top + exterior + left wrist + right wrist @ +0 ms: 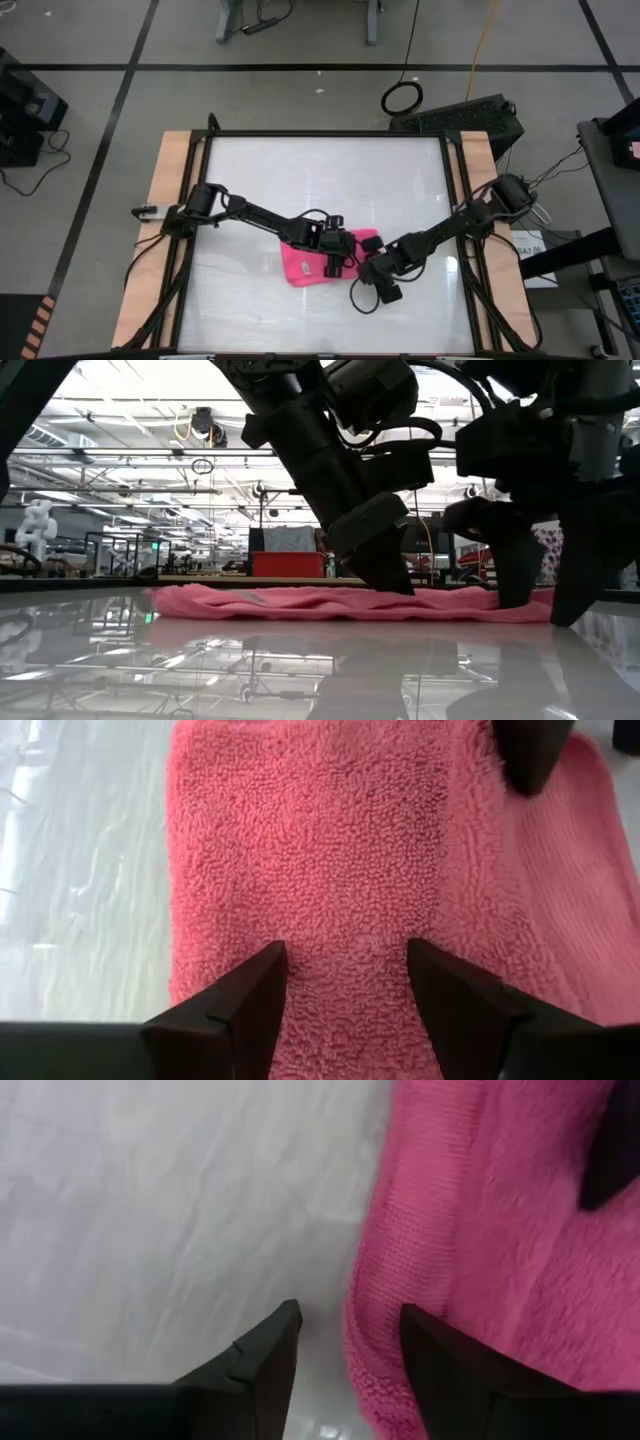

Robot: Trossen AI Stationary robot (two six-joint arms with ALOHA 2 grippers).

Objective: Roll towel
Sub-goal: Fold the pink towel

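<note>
High view: we list the towel (305, 266) lower centre on the table (300, 170), the left gripper (338, 262) over it, the right gripper (366, 272) at its right edge.

Low view: towel (330, 602) flat; dark fingers (385, 565) touch it.

Left wrist: fingers (245, 1005) spread wide above pile, gripping nothing.

Right wrist: fingers (270, 1350) parted, empty, straddling the towel's hem (375, 1340).
</note>
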